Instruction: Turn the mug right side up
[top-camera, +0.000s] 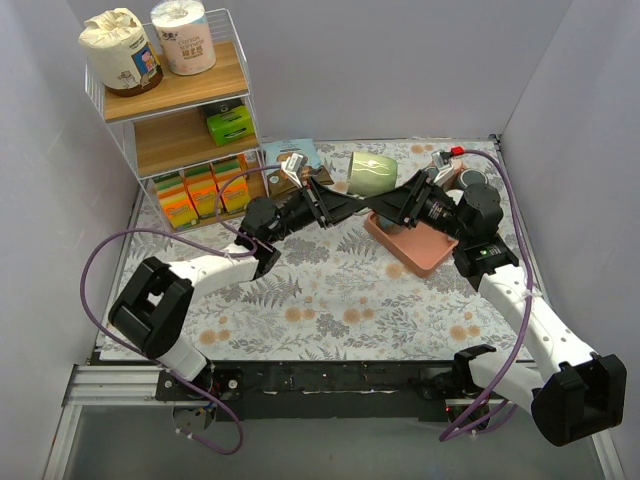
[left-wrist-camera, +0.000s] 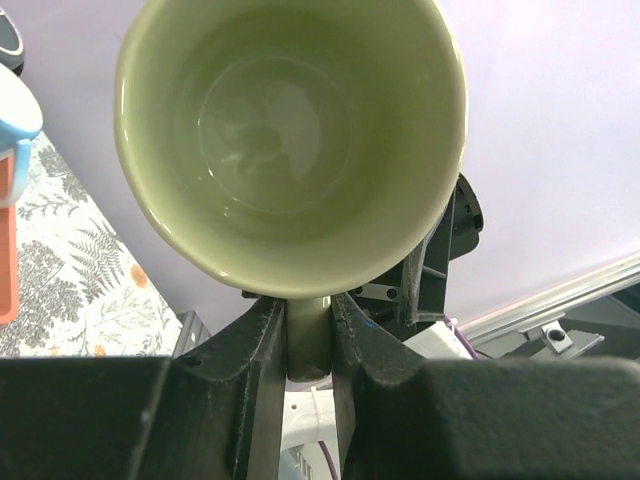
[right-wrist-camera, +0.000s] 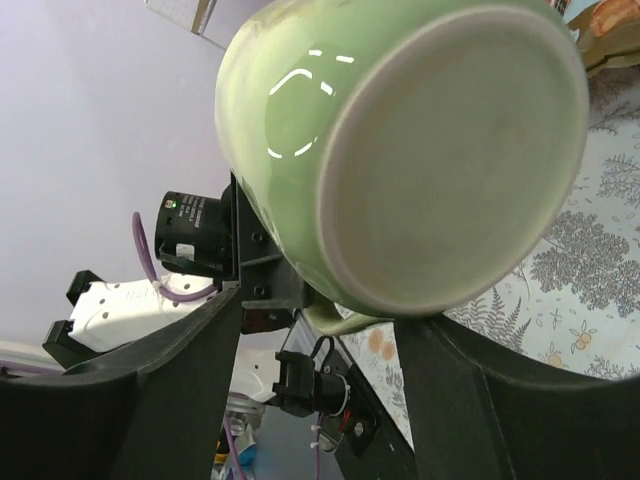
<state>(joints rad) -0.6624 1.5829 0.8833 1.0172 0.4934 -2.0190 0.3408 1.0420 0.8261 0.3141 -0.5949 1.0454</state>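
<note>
The pale green mug (top-camera: 372, 172) is held in the air on its side over the back middle of the table. My left gripper (top-camera: 350, 197) is shut on the mug's handle (left-wrist-camera: 308, 345). In the left wrist view the mug's open mouth (left-wrist-camera: 285, 130) faces the camera. My right gripper (top-camera: 388, 203) is open, with its fingers (right-wrist-camera: 170, 390) spread wide on either side of the mug's handle. I cannot tell whether they touch the mug. The two grippers meet just below the mug.
A pink tray (top-camera: 428, 257) lies on the floral mat under the right arm. A wire shelf rack (top-camera: 180, 95) with toilet rolls, a green box and packets stands at the back left. Dark round objects (top-camera: 472, 178) sit at the back right. Walls close both sides.
</note>
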